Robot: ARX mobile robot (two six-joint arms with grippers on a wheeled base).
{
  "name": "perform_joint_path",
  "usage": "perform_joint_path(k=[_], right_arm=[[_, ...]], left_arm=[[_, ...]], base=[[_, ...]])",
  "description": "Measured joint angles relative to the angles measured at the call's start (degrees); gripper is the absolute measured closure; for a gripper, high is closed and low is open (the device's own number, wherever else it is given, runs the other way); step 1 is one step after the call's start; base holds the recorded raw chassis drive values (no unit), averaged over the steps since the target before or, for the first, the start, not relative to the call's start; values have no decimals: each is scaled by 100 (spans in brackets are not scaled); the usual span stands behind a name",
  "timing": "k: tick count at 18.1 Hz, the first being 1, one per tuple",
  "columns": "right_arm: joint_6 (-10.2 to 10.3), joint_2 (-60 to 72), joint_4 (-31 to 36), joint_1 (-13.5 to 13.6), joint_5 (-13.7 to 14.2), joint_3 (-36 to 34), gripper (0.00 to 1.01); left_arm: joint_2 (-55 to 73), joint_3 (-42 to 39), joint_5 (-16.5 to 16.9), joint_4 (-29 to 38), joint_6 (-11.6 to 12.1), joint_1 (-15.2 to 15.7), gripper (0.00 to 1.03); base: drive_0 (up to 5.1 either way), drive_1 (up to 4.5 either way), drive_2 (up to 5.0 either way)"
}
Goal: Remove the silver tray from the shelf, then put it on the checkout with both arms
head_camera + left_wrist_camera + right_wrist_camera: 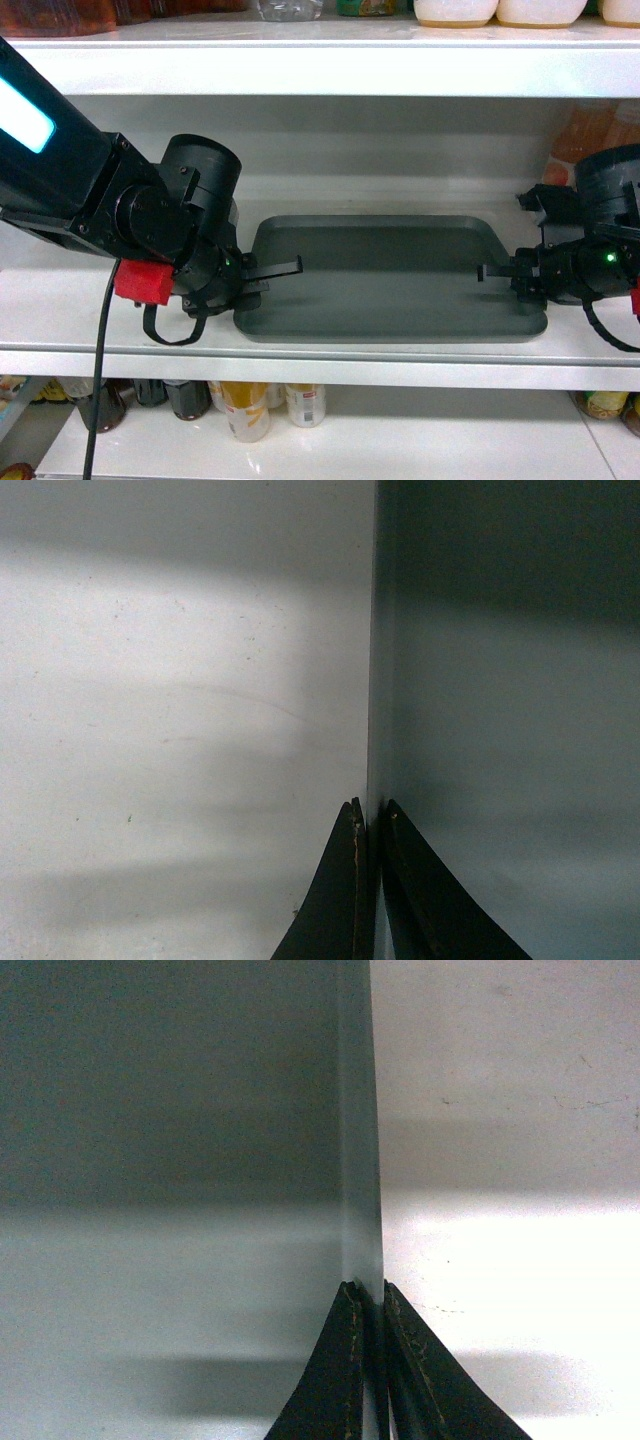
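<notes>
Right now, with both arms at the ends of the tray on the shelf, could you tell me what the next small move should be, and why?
Probably a small, level lift by both arms together. The left gripper and right gripper each appear shut on the rim at opposite ends of the silver tray, which looks to be lying flat on the shelf. Lifting evenly should clear the board before drawing it out.

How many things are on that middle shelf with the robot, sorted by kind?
Silver tray: 1, lying flat on the shelf.
Gripper: 2, the left gripper shut on the tray's left rim and the right gripper shut on its right rim.
Total: 3.
</notes>
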Motion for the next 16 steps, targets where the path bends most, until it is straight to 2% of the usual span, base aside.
perform_joint_path(k=[4,7,13,16], right_arm=[[155,-304,487,11,15,-682,98],[256,-765,807,13,11,-1445,98],[365,-2391,1593,13,-50,-2857,98],[356,-3731,1829,7,-142,-3978,98]], left_arm=[[-319,-686,-192,688,-9,-63,100],[-730,-1353,-372,1051,11,-192,100],[-2332,-2426,-837,1685,363,-452,100],[-3246,-3335,-1080,1980,448,-675,100]], base=[[0,0,0],[0,0,0],[0,0,0],[0,0,0]])
